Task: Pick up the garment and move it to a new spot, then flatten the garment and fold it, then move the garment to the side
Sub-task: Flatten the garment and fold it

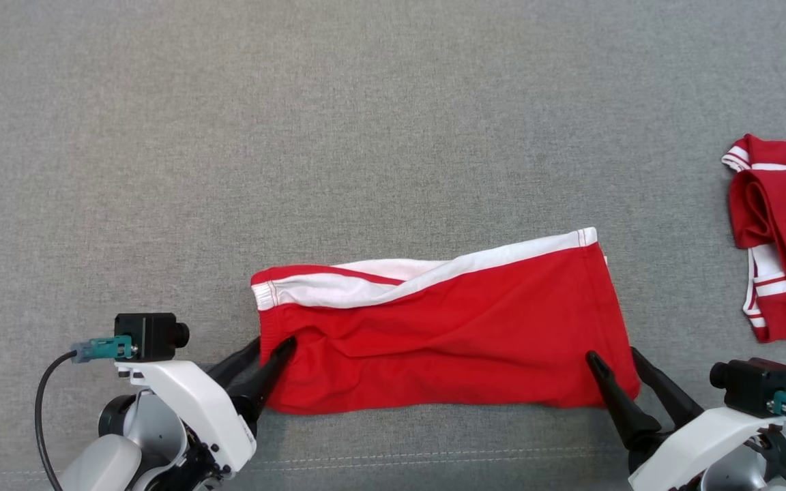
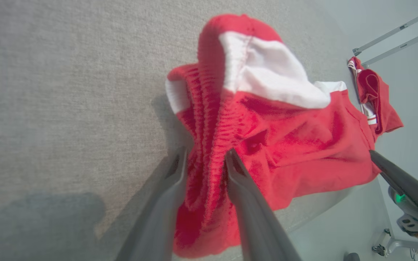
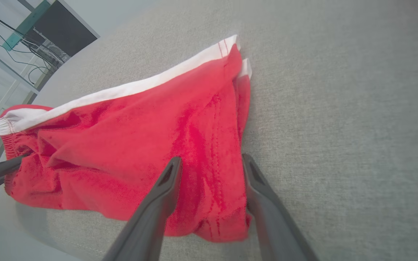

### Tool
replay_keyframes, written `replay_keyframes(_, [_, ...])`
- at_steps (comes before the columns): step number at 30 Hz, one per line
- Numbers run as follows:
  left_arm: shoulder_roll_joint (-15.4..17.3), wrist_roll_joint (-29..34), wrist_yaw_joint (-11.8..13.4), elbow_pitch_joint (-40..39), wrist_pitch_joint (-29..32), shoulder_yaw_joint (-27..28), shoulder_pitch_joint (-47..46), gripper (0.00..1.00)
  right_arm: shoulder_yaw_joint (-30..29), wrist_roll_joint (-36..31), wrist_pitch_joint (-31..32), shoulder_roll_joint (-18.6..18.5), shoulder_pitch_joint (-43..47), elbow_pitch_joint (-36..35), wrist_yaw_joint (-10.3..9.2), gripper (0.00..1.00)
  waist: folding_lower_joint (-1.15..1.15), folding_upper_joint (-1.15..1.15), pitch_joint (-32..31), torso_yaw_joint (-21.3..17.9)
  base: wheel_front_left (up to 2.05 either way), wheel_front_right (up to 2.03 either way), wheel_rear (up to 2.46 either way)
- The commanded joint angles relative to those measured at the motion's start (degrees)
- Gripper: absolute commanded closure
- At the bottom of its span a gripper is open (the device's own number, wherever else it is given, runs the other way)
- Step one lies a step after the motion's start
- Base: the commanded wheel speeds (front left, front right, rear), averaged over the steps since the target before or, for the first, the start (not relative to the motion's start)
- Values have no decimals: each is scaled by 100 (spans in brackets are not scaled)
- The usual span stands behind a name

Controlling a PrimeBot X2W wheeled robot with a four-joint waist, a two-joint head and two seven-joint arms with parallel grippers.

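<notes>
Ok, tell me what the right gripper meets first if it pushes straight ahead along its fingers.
The red shorts: the right gripper straddles their near corner with open fingers, so it would likely push into that cloth at once.

Wide open run across the far half of the desk (image 1: pixel 393 102), bare grey cloth from side to side, and the left side is free only down to the left arm. Blocking the near middle are the red shorts (image 1: pixel 447 334), lying low and flat, with the left end effector (image 1: pixel 273 341) and the right end effector (image 1: pixel 611 352) parked at the two near corners, fingers parted astride the cloth. Out right a second red garment (image 1: pixel 785 232) crowds the edge, a clear grey strip between it and the shorts
</notes>
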Motion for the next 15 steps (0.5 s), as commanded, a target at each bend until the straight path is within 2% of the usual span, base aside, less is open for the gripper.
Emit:
replay_keyframes(1, [171, 104, 5, -34, -98, 225, -231, 0, 82, -127, -134, -75, -55, -54, 1, 0, 0, 0, -55, -11, 0, 0, 0])
replay_keyframes(3, [182, 219, 46, 39, -237, 243, -230, 0, 43, -198, -268, -83, -45, 4, 1, 0, 0, 0, -126, -22, 0, 0, 0])
replay_keyframes(8, [307, 771, 459, 77, -754, 305, -124, 0, -196, -574, -741, -175, -10, 26, 1, 0, 0, 0, -437, -9, 0, 0, 0])
replay_keyframes(15, [330, 1247, 1036, -155, -1375, 491, 10, 0, -692, -1243, -1286, -100, -131, 76, 1, 0, 0, 0, -873, 85, 0, 0, 0])
